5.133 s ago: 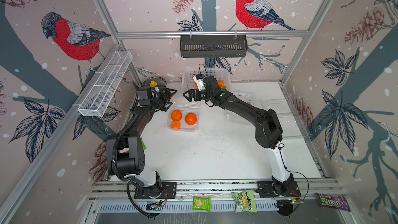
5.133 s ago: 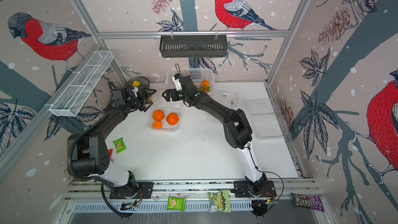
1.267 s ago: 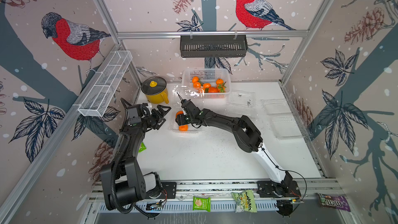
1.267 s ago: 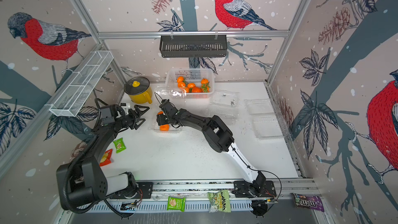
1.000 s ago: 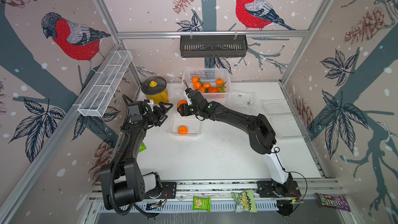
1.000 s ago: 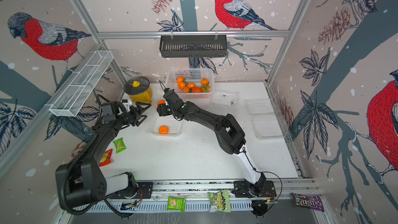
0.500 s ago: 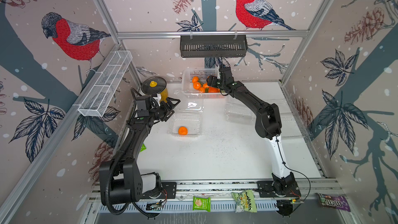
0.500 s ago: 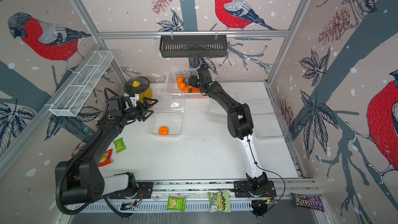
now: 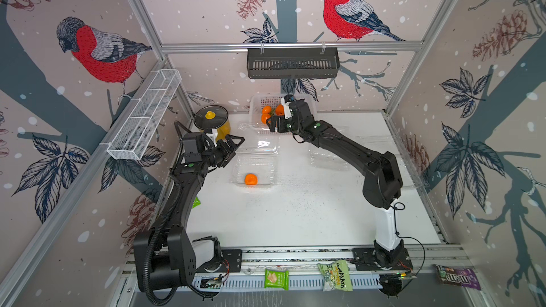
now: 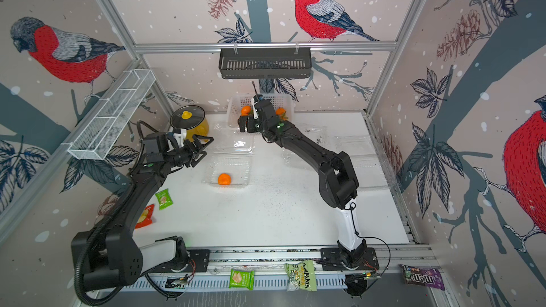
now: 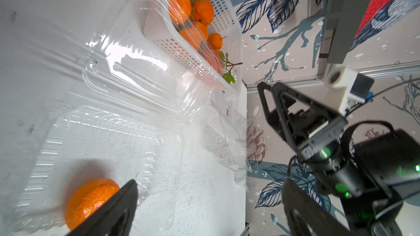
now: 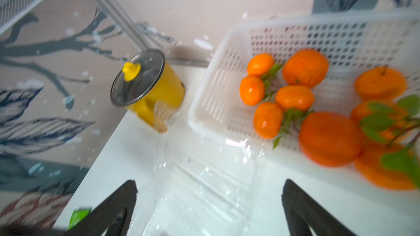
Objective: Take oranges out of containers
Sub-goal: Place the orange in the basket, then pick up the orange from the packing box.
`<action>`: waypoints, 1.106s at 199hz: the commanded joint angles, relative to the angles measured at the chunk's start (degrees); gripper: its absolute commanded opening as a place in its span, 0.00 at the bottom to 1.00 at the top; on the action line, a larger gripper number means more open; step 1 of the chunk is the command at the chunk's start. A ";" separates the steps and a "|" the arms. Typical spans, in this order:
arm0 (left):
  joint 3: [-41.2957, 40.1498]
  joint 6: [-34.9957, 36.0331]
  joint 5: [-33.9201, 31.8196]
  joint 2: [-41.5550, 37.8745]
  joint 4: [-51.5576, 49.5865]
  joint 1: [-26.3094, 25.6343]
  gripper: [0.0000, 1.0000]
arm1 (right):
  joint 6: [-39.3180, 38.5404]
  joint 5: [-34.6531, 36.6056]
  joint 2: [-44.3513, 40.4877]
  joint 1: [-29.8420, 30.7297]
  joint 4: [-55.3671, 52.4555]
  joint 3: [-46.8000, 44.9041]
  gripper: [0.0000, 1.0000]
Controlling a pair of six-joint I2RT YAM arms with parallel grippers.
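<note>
One orange (image 9: pixel 250 179) (image 10: pixel 224 179) lies in an open clear container (image 9: pixel 267 169) left of the table's middle, its lid (image 9: pixel 260 143) folded back. The left wrist view shows that orange (image 11: pixel 88 198) in the tray (image 11: pixel 102 141). My left gripper (image 9: pixel 236 146) (image 10: pixel 206 146) (image 11: pixel 210 185) hovers open at the container's left side, empty. My right gripper (image 9: pixel 272 124) (image 10: pixel 244 125) (image 12: pixel 210 183) is open and empty at the front of the white basket (image 9: pixel 260 99) (image 12: pixel 318 32). Several oranges (image 12: pixel 304 68) lie in that basket.
A yellow pot (image 9: pixel 211 119) (image 12: pixel 147 87) stands left of the basket. More clear containers (image 9: pixel 328 155) lie open on the table's right side. A black shelf (image 9: pixel 292 62) hangs on the back wall. Snack packets (image 9: pixel 276 279) lie along the front rail.
My right gripper carried an orange from the open container up to the basket, opened and let it go there, then drew back a little. The left arm moved too.
</note>
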 commanded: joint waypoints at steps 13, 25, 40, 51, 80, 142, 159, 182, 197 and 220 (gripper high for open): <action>-1.04 1.28 0.74 -2.30 -1.73 4.61 0.97 | 1.27 -1.14 -1.33 7.38 -1.84 -8.29 1.00; -1.26 2.28 0.82 -2.97 -2.93 5.93 0.97 | 2.34 -2.36 0.16 9.38 -3.96 -9.16 1.00; -1.78 3.21 0.56 -3.52 -3.71 6.23 0.97 | 3.01 -2.80 1.70 11.65 -3.37 -10.92 1.00; -2.84 2.70 1.13 -3.74 -2.71 6.18 0.97 | 3.49 -3.62 3.50 12.94 -3.35 -10.80 0.99; -4.93 2.35 2.24 -4.18 -1.81 6.22 0.97 | 4.34 -4.45 9.40 15.32 -5.61 -7.37 0.93; -5.51 2.83 2.57 -3.97 -1.89 6.21 0.97 | 2.94 -1.75 19.14 17.00 -11.62 2.70 0.75; -5.22 2.90 2.61 -3.63 -1.91 6.23 0.97 | 2.25 1.26 19.71 17.18 -13.70 3.34 0.67; -5.00 2.57 2.77 -2.63 -1.20 6.23 0.97 | 1.61 2.32 18.58 17.13 -15.06 3.20 0.67; -5.13 2.21 2.98 -2.02 -0.46 6.14 0.97 | 1.11 2.35 17.17 17.16 -15.64 3.48 0.69; -5.31 1.42 3.34 -1.33 0.64 5.93 0.97 | 0.05 2.53 16.42 17.21 -18.48 5.89 0.73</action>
